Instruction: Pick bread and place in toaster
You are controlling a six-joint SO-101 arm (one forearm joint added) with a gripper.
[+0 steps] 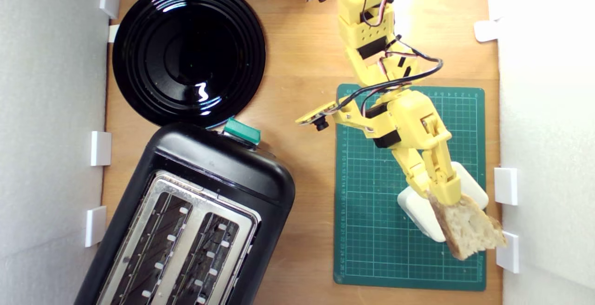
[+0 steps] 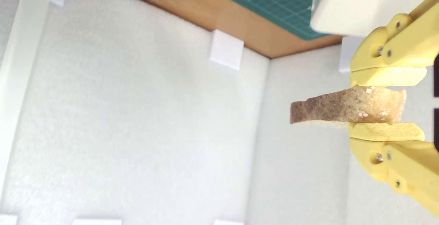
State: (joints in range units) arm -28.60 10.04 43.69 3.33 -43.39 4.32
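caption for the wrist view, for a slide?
End effector clamps the bread by its crust edge, lifted clear of the cutting mat.

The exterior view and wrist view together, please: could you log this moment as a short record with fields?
gripper: jaws shut on the bread
bread: held over the cream block's edge
cream block: on the green cutting mat
green cutting mat: exterior view's right
toaster: exterior view's lower left, both slots empty
black plate: empty, beyond the toaster's lever end
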